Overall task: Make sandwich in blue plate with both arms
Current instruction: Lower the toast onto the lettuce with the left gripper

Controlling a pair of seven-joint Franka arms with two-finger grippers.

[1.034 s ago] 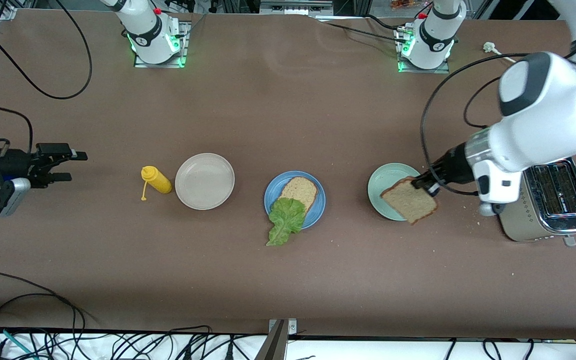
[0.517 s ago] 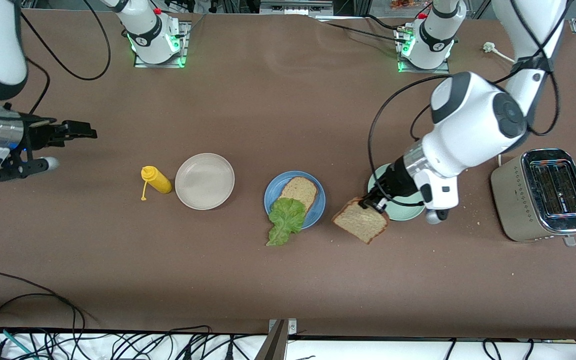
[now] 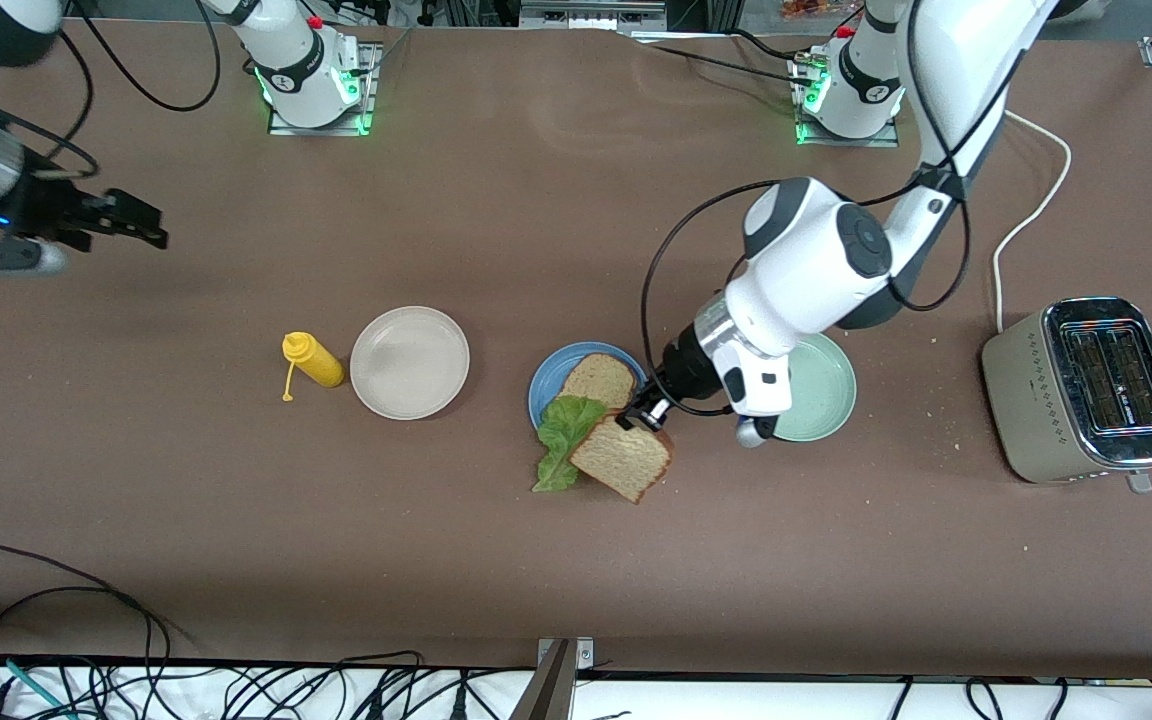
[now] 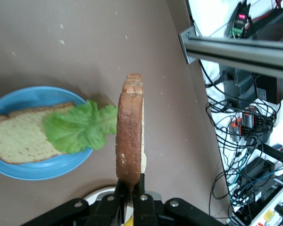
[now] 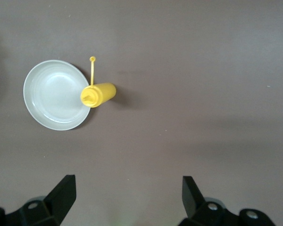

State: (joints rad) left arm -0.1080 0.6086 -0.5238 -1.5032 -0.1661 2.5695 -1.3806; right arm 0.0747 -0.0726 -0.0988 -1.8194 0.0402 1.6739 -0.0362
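While the big brown tabletop (image 3: 576, 560) carries everything, the left arm (image 3: 816, 265) reaches down from its base toward the middle. A silver toaster (image 3: 1086, 390) sits at the left arm's end of the tabletop. Farthest from it comes the beige plate (image 3: 409, 362), and the pale green plate (image 3: 821, 390) sits partly under the left arm. The blue plate (image 3: 546, 385) lies between those two plates. On it rests one slice of bread (image 3: 598, 379), with a green lettuce leaf (image 3: 566, 435) on top that hangs over the rim nearest the front camera.

The left pincer (image 3: 642, 414) is squeezed tight on a second slice (image 3: 624, 458). This slice hangs over the lettuce and the near rim of the blue plate. From the left wrist view it stands on its edge, held by its crust.

The right pincer (image 3: 141, 222) hangs in the air over the bare tabletop at the right arm's end, with its fingers (image 5: 61, 193) spread wide and nothing in them.

A small yellow bottle (image 3: 312, 360) lies on its side just beside the beige plate
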